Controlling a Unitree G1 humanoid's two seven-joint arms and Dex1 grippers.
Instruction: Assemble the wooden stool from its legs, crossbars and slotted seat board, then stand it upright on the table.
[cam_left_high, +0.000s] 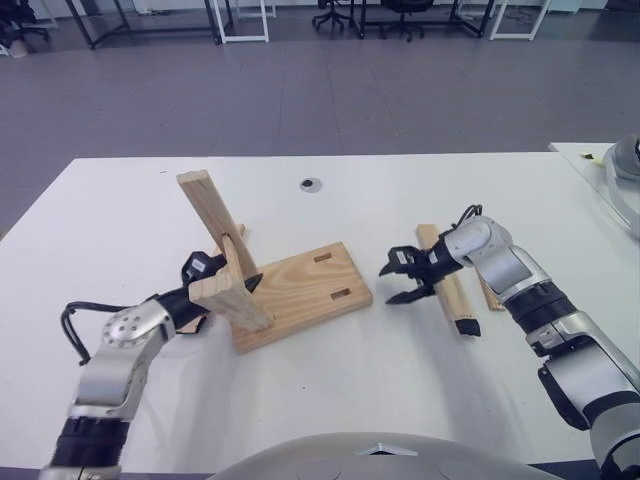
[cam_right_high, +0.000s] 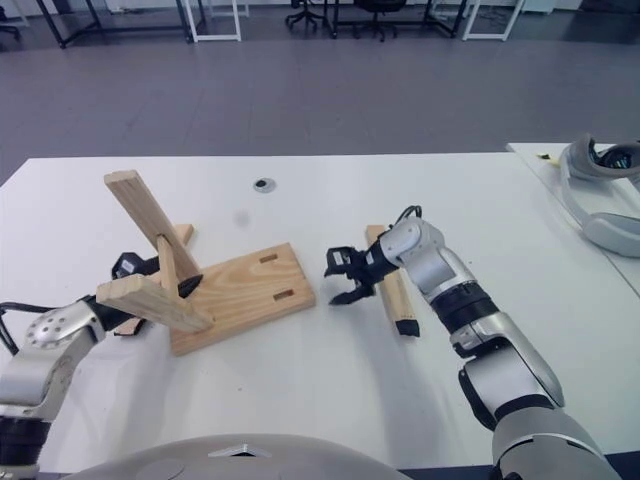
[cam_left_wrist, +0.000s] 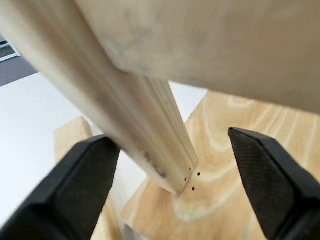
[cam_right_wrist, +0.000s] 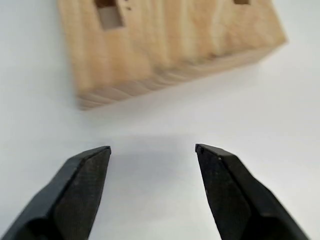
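head view: a pale rectangular wooden seat board (cam_left_high: 310, 290) with two slots lay flat on the white desk (cam_left_high: 420, 190). a leg frame (cam_left_high: 215, 215) of pale wood, two legs joined by a crossbar, stood tilted on the board's left end. the left tool (cam_left_high: 225, 280) sat low at the frame's base. the right tool (cam_left_high: 390, 284) hovered just right of the board, beside a loose leg (cam_left_high: 452, 300) of pale wood with a dark end.

left wrist view: left tool part open, its black fingers (cam_left_wrist: 85, 190) straddling one leg, one close against the wood, the other apart.

right wrist view: right tool open, gripping nothing, bare desk between its tips, the board's edge near.
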